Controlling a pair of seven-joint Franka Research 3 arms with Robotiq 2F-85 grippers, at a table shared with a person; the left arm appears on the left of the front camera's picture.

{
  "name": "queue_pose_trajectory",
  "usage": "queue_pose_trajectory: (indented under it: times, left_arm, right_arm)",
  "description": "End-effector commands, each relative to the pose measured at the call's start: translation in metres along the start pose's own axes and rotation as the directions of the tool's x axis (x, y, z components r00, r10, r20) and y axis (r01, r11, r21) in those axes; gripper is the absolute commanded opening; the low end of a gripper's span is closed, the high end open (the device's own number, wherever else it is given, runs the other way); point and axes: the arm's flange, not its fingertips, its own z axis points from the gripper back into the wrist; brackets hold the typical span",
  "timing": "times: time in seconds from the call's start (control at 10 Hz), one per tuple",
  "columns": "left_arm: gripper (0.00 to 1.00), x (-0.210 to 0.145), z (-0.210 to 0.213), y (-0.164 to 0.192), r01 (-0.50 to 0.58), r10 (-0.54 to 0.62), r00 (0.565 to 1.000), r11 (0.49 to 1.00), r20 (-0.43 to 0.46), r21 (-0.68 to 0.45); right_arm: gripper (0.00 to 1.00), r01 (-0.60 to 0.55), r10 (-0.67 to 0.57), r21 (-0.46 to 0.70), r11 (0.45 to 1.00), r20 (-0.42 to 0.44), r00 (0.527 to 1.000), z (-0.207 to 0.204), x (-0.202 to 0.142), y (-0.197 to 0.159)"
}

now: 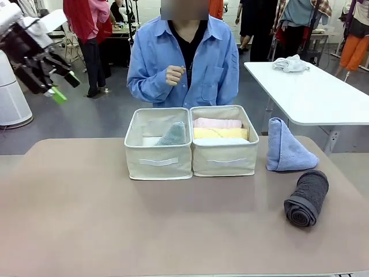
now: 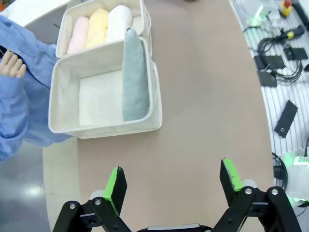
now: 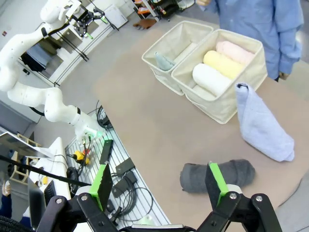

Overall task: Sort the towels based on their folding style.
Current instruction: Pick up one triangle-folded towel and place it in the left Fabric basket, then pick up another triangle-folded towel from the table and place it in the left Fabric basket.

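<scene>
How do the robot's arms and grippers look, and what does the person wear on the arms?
The left arm is white with rounded joints. The left gripper and right gripper are black, two-fingered, with bright green pads. The person's sleeves are long, light blue shirt fabric.

A robotics lab: loose cables [image 3: 120, 193] sprawl just beside the right gripper [image 3: 158, 179], a white robot arm [image 3: 34, 92] beyond.

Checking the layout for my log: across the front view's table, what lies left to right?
Left beige fabric bin holding a grey-green cone-folded towel, right beige fabric bin holding three rolled towels, light blue cone-folded towel, dark grey rolled towel.
</scene>
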Motion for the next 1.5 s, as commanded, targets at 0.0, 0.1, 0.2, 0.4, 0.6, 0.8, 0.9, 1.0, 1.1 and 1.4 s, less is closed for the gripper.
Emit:
queue_pose_trajectory:
  times: [0.0,0.1,0.2,0.4,0.6,0.8,0.9,1.0,1.1,1.4]
  left_arm:
    - [1.00,-0.036,0.016,-0.004,-0.026,0.028,0.990,1.000,0.139,-0.010]
    - [1.00,-0.055,0.026,-0.004,-0.017,0.021,0.975,1.000,0.219,-0.020]
    - [1.00,-0.076,0.035,-0.007,-0.033,0.039,0.963,0.999,0.267,-0.026]
    - [1.00,-0.115,0.035,-0.012,-0.063,0.059,0.942,0.998,0.330,0.002]
    - [1.00,-0.141,0.046,-0.028,-0.123,0.090,0.912,0.991,0.400,0.057]
    - [1.00,-0.145,0.063,-0.046,-0.153,0.095,0.901,0.982,0.422,0.106]
    - [1.00,-0.143,0.068,-0.052,-0.162,0.098,0.902,0.980,0.420,0.119]
    - [1.00,-0.137,0.067,-0.054,-0.150,0.087,0.906,0.981,0.414,0.122]
    - [1.00,-0.135,0.064,-0.054,-0.133,0.080,0.910,0.986,0.408,0.103]
    - [1.00,-0.146,0.075,-0.047,-0.162,0.108,0.910,0.981,0.401,0.104]
  right_arm:
    - [1.00,-0.011,0.011,0.015,1.000,0.013,1.000,-0.001,0.000,0.000]
    - [1.00,-0.011,0.011,0.015,1.000,0.013,1.000,-0.001,0.000,0.000]
    - [1.00,-0.011,0.011,0.015,1.000,0.013,1.000,-0.001,0.000,0.000]
    - [1.00,-0.011,0.011,0.015,1.000,0.013,1.000,-0.001,0.000,0.000]
    - [1.00,-0.011,0.011,0.015,1.000,0.013,1.000,-0.001,0.000,0.000]
    - [1.00,-0.011,0.011,0.015,1.000,0.013,1.000,-0.001,0.000,0.000]
    - [1.00,-0.011,0.011,0.015,1.000,0.013,1.000,-0.001,0.000,0.000]
    - [1.00,-0.011,0.011,0.015,1.000,0.013,1.000,-0.001,0.000,0.000]
    - [1.00,-0.011,0.011,0.015,1.000,0.013,1.000,-0.001,0.000,0.000]
    - [1.00,-0.011,0.011,0.015,1.000,0.013,1.000,-0.001,0.000,0.000]
